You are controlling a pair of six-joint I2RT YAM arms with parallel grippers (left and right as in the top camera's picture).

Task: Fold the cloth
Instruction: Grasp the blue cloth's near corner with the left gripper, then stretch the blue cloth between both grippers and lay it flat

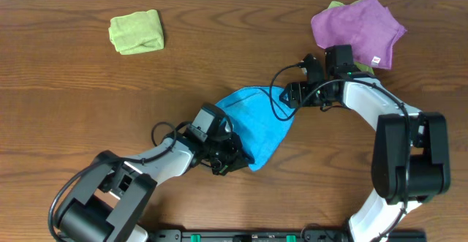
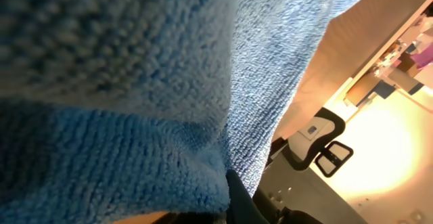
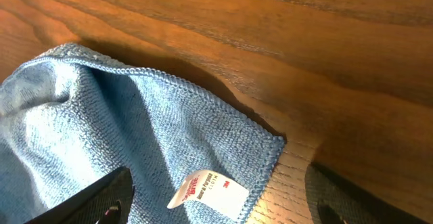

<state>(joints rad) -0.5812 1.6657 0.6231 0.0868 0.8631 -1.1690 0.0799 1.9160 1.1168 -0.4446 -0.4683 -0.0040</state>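
The sky-blue cloth [image 1: 257,121] lies bunched in a rough triangle in the middle of the table. My left gripper [image 1: 232,156] is at the cloth's lower left edge and is shut on a fold of it. In the left wrist view the cloth [image 2: 135,82] fills most of the frame, with one dark finger [image 2: 240,200] against it. My right gripper [image 1: 294,96] is open at the cloth's right corner. In the right wrist view its fingers [image 3: 223,207] straddle that corner [image 3: 169,129], which lies flat on the wood with a white label [image 3: 210,190] facing up.
A folded lime-green cloth [image 1: 137,31] lies at the back left. A purple cloth [image 1: 360,28] lies at the back right over another green one [image 1: 336,6], just behind my right arm. The table is brown wood [image 1: 219,44].
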